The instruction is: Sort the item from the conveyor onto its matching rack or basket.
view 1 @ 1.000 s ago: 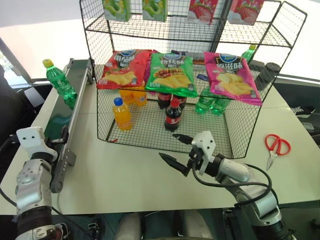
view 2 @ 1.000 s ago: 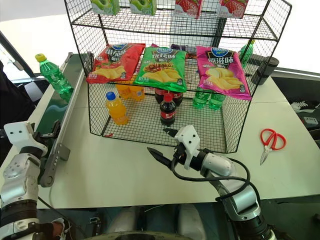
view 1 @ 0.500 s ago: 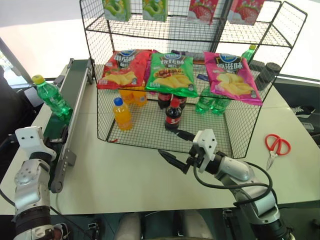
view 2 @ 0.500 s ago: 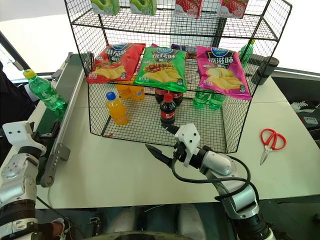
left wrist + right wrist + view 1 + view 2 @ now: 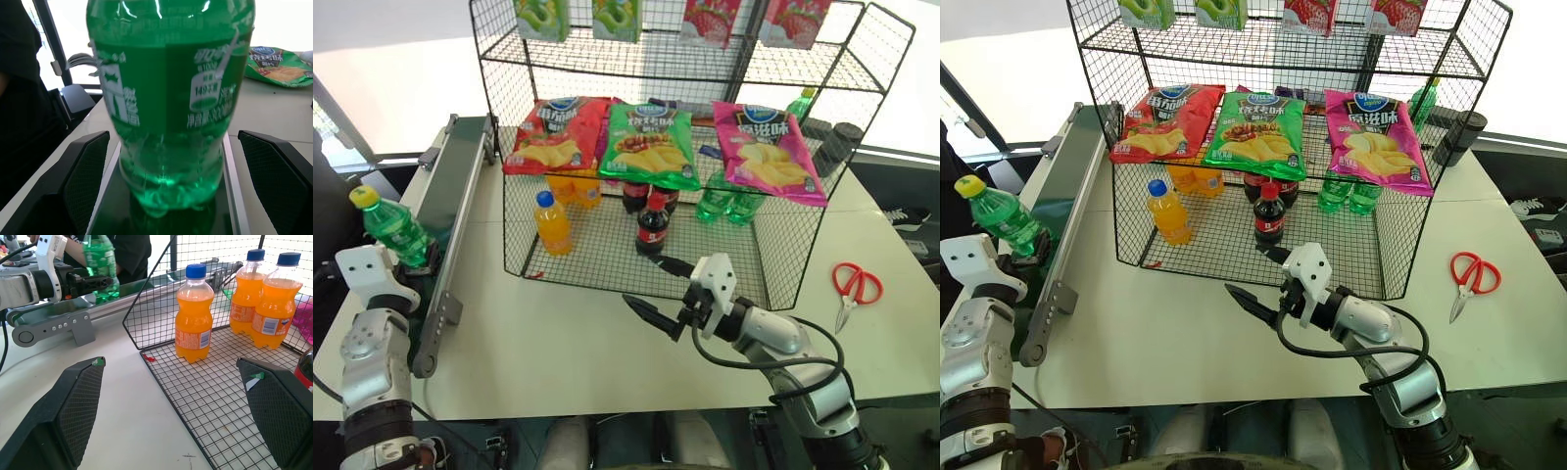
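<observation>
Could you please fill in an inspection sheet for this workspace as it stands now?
Surface: white table, mostly bare in front.
Job's things: green bottle upright on conveyor, between the open fingers of the left end effector; rack holds sodas and chip bags.
Clutter: red scissors.
Grippers: right end effector open, empty.
Cables: black cable along right arm.
Surroundings: person in dark clothing beyond the conveyor.

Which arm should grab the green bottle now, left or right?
Left. The green bottle stands on the conveyor between the open left gripper's fingers. The right gripper, also open, hangs over the table before the rack.
</observation>
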